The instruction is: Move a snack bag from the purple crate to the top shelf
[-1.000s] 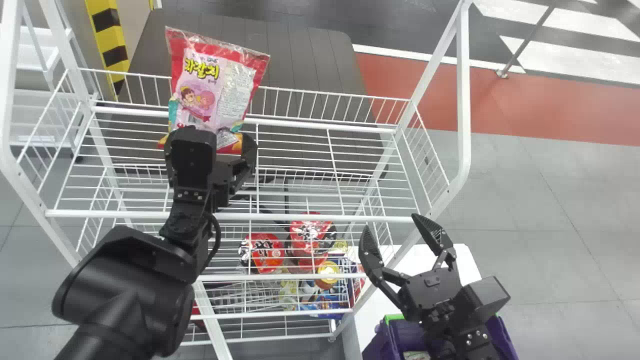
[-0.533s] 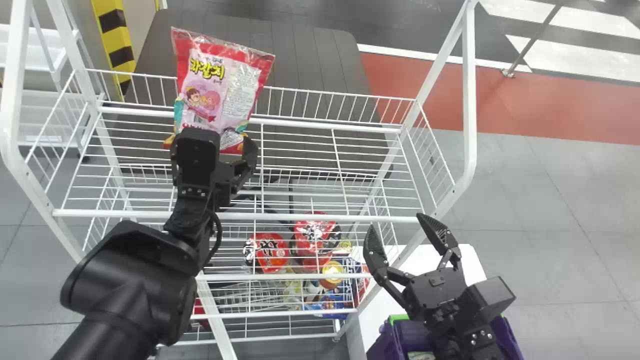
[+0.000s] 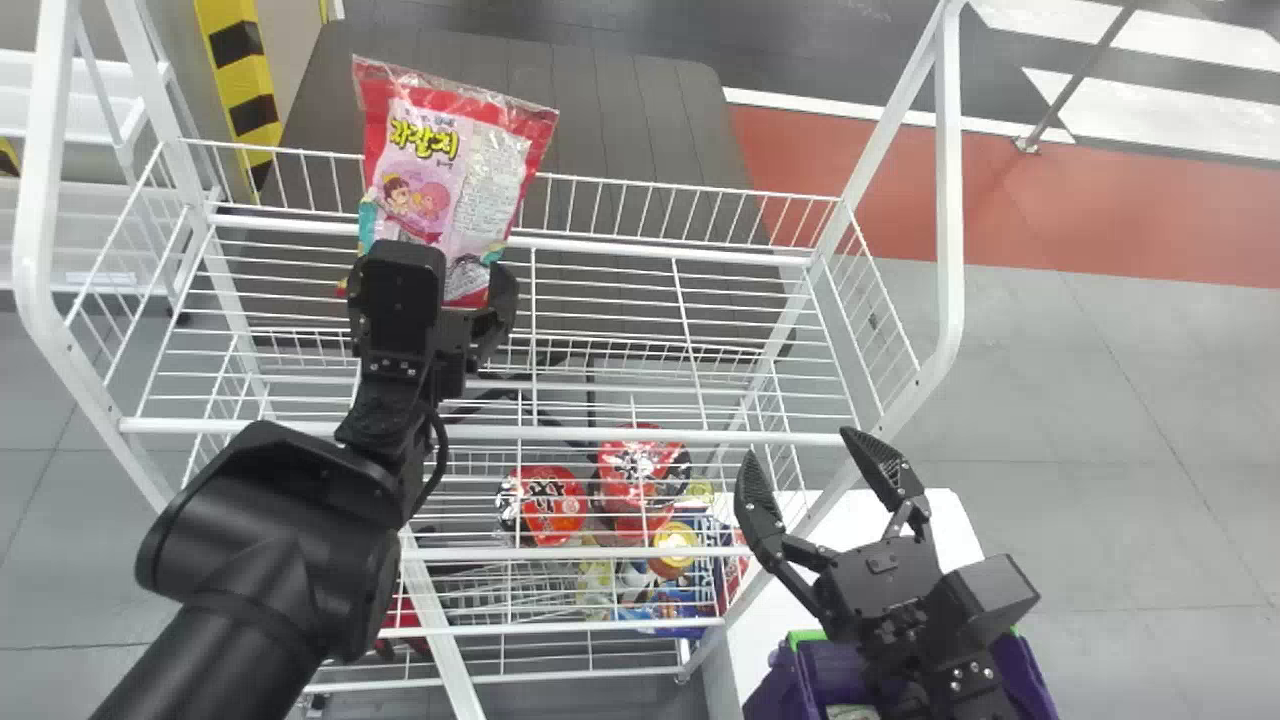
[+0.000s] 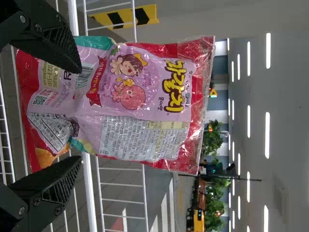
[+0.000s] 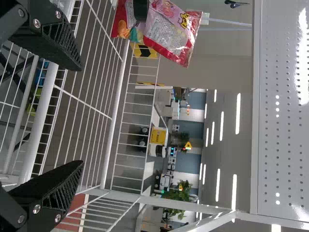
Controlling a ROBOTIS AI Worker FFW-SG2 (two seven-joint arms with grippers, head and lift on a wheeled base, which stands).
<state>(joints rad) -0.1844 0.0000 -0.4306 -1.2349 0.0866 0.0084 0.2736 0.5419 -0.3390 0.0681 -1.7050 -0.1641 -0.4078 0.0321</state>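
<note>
Snack bag [image 3: 455,170] upright on top shelf [image 3: 640,435], near back rail [image 3: 690,187]; wide gap between it and right side rail [image 3: 883,288]. Left gripper [image 3: 452,277] open, fingers spread around the bag's lower part; contact unclear. Right gripper [image 3: 799,445] open, near shelf's front right corner, over purple crate [image 3: 778,690]. Shelf floor white wire; red packs [image 3: 550,505] lower down. Grey floor [image 3: 1080,420] beyond.

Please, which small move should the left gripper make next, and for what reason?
Probably the left gripper should close slowly on the bag's lower part. Its fingers are spread apart, and the snack bag stands upright at the top shelf, by the back rail, seemingly not gripped. A gentle grip should lower the risk of tipping it.
</note>
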